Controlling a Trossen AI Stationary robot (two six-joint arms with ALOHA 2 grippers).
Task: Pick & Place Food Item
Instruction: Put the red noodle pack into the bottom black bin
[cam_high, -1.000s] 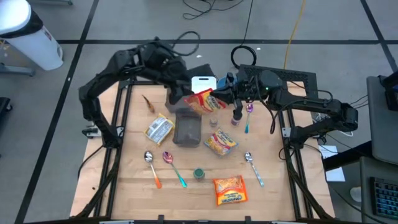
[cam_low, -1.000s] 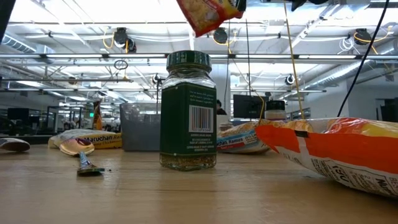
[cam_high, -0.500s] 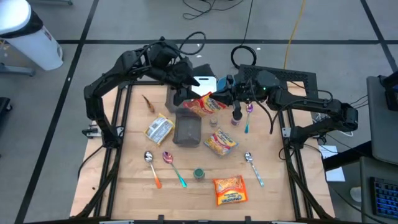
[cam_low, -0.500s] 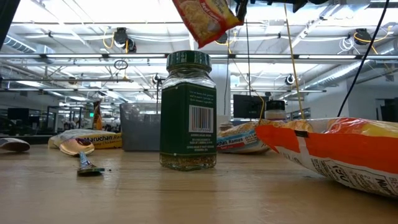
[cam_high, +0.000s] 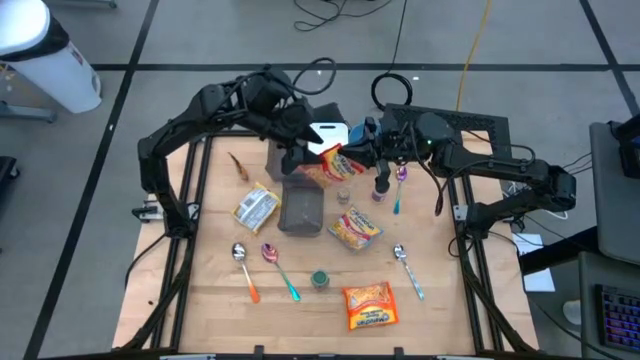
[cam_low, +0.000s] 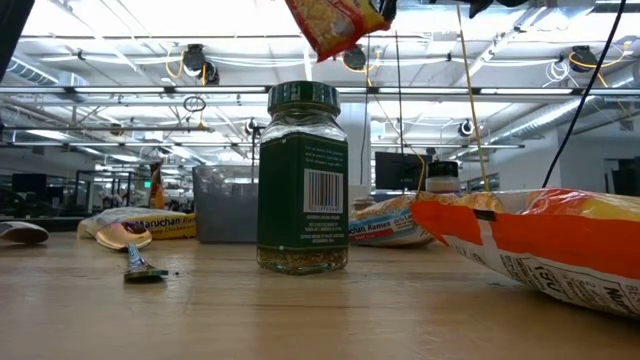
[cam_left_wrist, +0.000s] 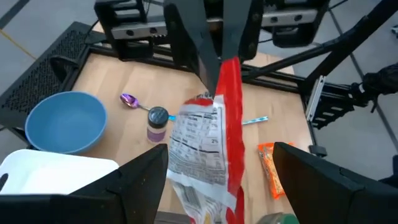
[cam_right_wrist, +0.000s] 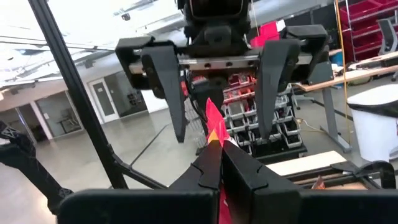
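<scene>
A red and yellow noodle packet (cam_high: 325, 166) hangs in the air above the back middle of the table, over the near edge of a grey container (cam_high: 302, 208). My right gripper (cam_high: 350, 158) is shut on the packet's top edge (cam_right_wrist: 214, 123). My left gripper (cam_high: 300, 157) is level with the packet and faces it from the left, open. In the left wrist view the packet (cam_left_wrist: 208, 146) hangs between my two spread left fingers (cam_left_wrist: 144, 186). The low view shows only the packet's lower part (cam_low: 335, 22) at the top of the picture.
Three more noodle packets (cam_high: 256, 207) (cam_high: 354, 227) (cam_high: 370, 305) lie on the table. Several spoons (cam_high: 281, 271), a green spice jar (cam_high: 319, 278), small jars (cam_high: 380, 188), a white board (cam_high: 326, 133) and a blue bowl (cam_left_wrist: 65, 121) surround them.
The left arm has shifted slightly right, closer to the hanging packet. The packet swung a little in the right gripper's hold. Both grippers kept their states.
</scene>
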